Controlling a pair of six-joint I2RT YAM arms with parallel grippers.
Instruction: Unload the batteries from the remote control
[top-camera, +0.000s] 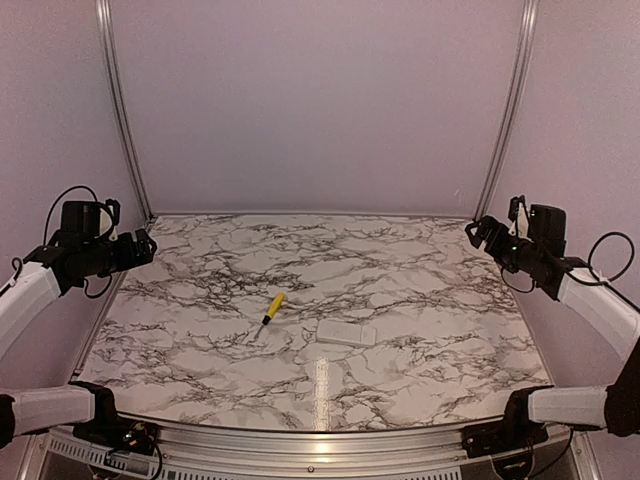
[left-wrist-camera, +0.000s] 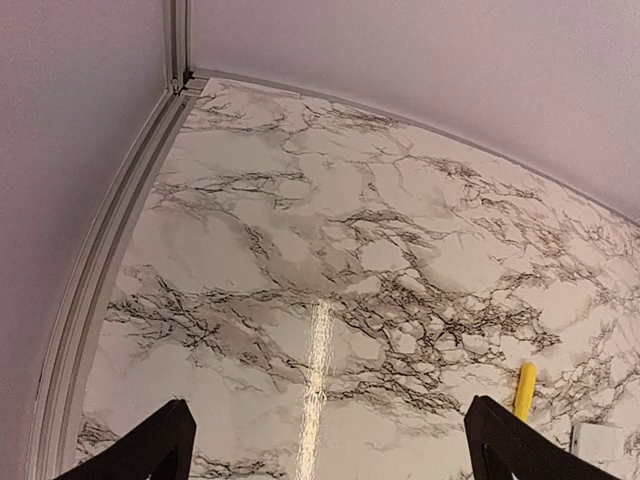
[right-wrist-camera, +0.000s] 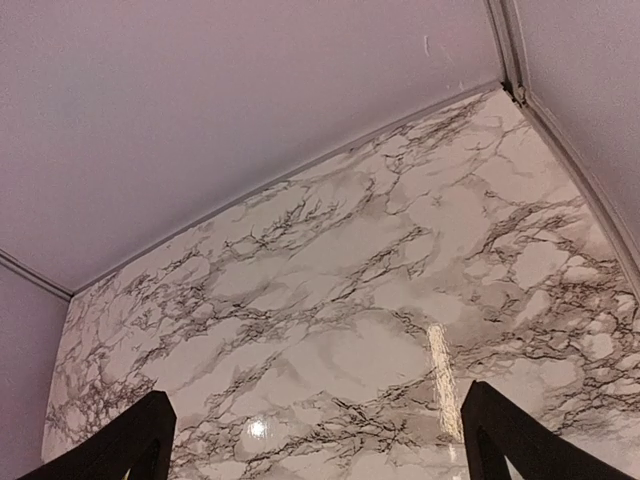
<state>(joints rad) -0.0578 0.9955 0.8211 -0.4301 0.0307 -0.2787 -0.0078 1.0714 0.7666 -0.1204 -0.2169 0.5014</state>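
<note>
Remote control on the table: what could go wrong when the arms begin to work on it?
1. The remote control is white and flat on the pale marble table; a grasp may slip or push it away.
2. The screwdriver lies near it; an arm may knock it.

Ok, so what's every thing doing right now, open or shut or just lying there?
Left gripper: open, empty, up in the air.
Right gripper: open, empty, up in the air.
Remote control: lying flat on the table, untouched; no battery recess showing.
Screwdriver: lying flat, left of the remote, not touching it.
Batteries: none in sight.
</note>
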